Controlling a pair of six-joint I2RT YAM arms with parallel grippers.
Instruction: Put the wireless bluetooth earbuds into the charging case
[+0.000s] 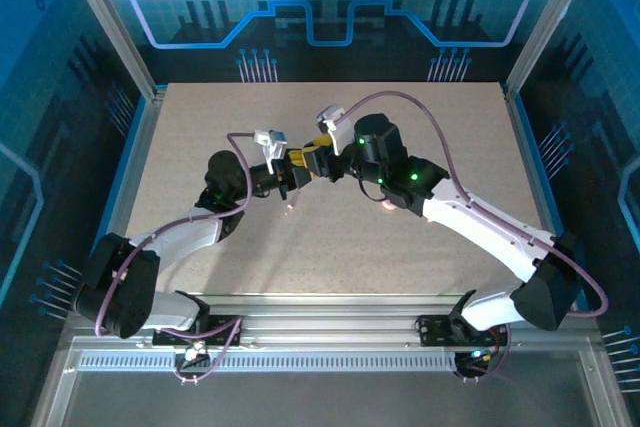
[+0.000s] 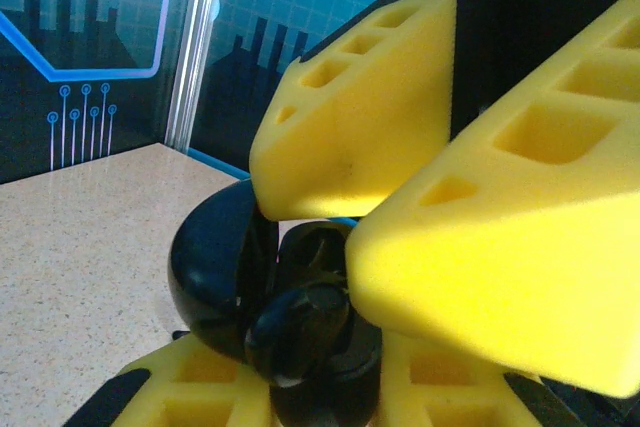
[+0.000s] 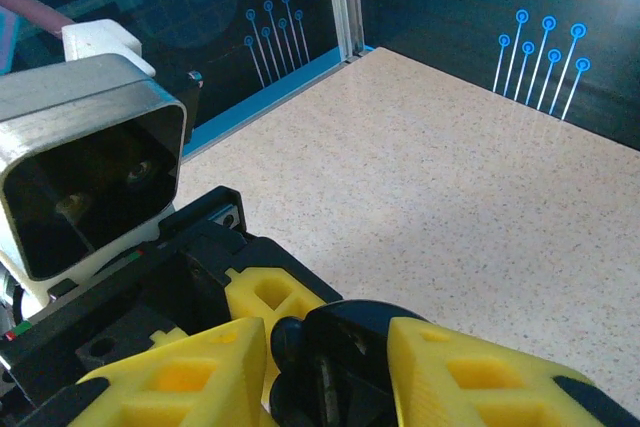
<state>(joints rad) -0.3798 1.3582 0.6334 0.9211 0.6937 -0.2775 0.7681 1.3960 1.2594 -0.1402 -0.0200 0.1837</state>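
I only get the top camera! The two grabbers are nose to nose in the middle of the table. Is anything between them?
Observer: Yes. The left wrist camera shows a black glossy piece, maybe an earbud, sitting between the yellow fingers of the left gripper, which is shut on it.
Operator: Is the other grabber holding it too?
Observer: The right wrist camera shows the right gripper with one finger on each side of that same piece. I can't tell whether they are squeezing it.
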